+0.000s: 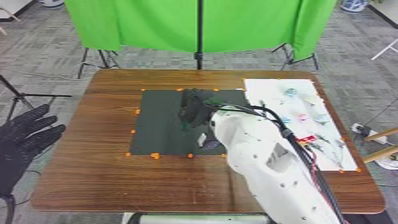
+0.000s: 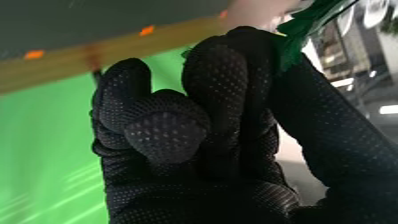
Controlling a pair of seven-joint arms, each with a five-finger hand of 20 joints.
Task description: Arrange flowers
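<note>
Flower greenery (image 2: 302, 32) lies at the fingertips — between thumb and fingers — of the right hand (image 1: 193, 109), which pinches it.

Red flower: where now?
Head view, right side: the red flower lies near the middle of the white sheet, just right of the white right arm and closer to the robot than the pink flower.

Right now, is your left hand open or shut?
Open: my left hand has its fingers straight out, with gaps between them.
</note>
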